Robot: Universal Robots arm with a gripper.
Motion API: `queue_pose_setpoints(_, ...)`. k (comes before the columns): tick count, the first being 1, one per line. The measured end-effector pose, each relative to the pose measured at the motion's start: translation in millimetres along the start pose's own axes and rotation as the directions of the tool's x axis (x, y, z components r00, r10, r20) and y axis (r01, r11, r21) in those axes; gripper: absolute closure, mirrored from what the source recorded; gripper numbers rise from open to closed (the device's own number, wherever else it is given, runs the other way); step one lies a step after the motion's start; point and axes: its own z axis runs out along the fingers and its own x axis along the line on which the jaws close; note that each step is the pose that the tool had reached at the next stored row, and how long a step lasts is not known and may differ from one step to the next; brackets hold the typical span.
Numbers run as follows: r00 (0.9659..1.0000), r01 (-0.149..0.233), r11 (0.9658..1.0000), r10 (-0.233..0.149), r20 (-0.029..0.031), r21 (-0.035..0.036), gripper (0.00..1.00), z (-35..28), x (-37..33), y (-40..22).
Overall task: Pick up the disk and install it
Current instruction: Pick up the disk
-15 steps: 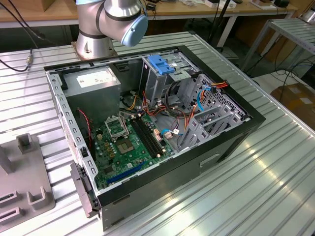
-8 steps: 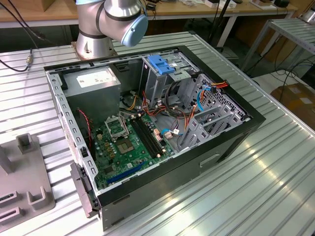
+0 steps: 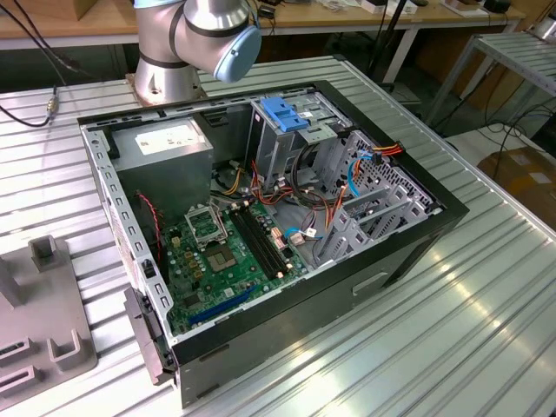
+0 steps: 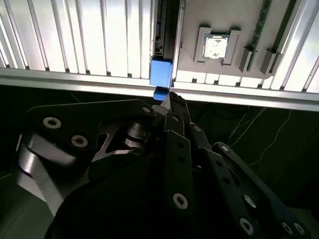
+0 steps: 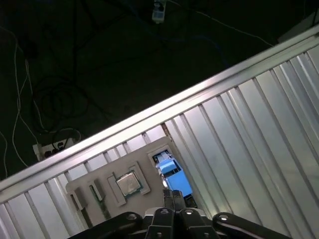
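Note:
In both wrist views my gripper has its black fingers drawn together near the disk. The disk is seen edge-on in the second wrist view, a thin dark slab with a bright blue rail at the end near the fingertips. In the first wrist view the disk shows blue plastic and a bit of pale label just beyond the fingertips. It stands at the edge of a grey fixture plate, close to the table's rim. The open computer case lies on its side in the exterior view, and its metal drive cage carries a blue latch on top.
The grey fixture plate with upright holders sits at the exterior view's left; a processor chip rests in it. The arm's base stands behind the case. Ribbed aluminium tabletop surrounds everything. Dark floor with cables lies past the table's rim.

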Motion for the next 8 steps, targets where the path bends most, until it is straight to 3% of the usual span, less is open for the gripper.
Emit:
queue_pose_setpoints(3,0.9987,0.051,0.9987,-0.051,-0.0022,-0.0012,0.89,0.1,0.0,0.0)
queue_pose_setpoints(4,0.9969,0.079,0.9969,-0.079,-0.0033,-0.0020,0.83,0.2,0.0,0.0)
queue_pose_setpoints(6,0.9938,0.111,0.9938,-0.111,-0.0048,-0.0029,0.83,0.2,0.0,0.0)
queue_pose_setpoints(7,0.9911,0.133,0.9911,-0.133,-0.0056,-0.0034,0.76,0.3,0.1,-0.1)
queue_pose_setpoints(8,0.9892,0.146,0.9892,-0.146,-0.0062,-0.0038,0.76,0.3,0.1,0.0)
